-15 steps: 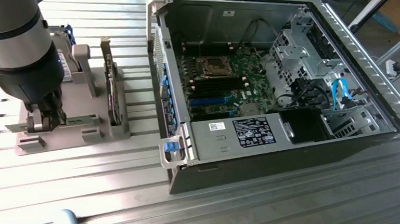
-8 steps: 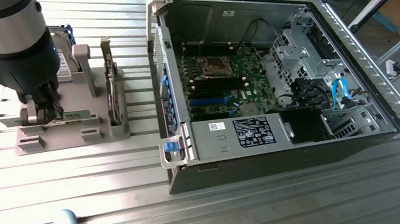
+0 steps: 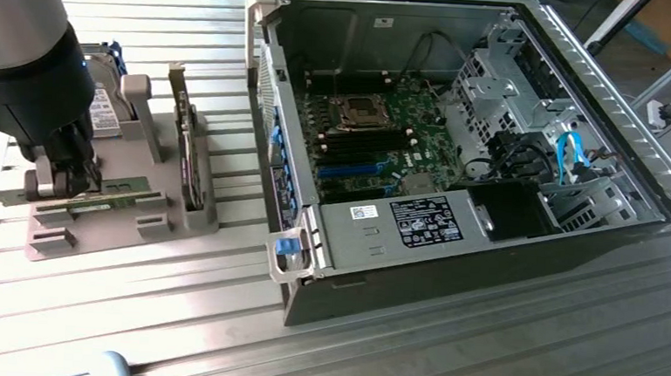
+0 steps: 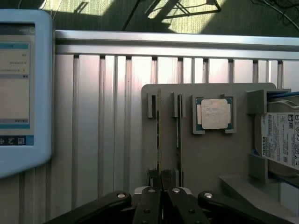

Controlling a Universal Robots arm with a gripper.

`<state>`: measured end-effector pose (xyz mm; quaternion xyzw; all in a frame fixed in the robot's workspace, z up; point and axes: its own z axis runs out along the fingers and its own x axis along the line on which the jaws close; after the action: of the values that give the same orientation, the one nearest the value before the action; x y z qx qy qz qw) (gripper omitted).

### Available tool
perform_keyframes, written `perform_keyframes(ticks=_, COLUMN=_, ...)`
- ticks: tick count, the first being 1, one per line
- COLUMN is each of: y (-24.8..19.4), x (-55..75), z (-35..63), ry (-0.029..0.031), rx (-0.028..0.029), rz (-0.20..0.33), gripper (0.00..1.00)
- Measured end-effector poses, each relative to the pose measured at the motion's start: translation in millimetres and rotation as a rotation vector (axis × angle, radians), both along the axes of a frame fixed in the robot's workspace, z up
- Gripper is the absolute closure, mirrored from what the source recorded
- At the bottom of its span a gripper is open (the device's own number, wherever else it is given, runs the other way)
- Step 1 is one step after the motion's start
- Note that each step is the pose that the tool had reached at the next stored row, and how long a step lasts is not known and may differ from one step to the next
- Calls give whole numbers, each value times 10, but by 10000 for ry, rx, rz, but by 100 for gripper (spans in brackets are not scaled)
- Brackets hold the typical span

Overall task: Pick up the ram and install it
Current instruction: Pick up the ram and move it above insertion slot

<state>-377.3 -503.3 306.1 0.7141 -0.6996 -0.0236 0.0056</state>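
The tool (image 3: 65, 185), jaws nearly together, pinches the long thin green ram stick (image 3: 131, 195) above its grey plastic holder (image 3: 124, 220); open ribbed metal surface (image 3: 418, 359) separates holder from black computer case (image 3: 447, 278).

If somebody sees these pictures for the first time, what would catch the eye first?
The open computer case, its green motherboard exposed, dominates the exterior view's centre and right. At that view's left, the arm's gripper stands shut on the ram above a grey holder with a hard drive.
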Motion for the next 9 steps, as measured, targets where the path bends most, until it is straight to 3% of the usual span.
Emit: perform_keyframes(ticks=9, y=0, x=0, z=17, ry=3, rx=-2, rz=0, gripper=88)
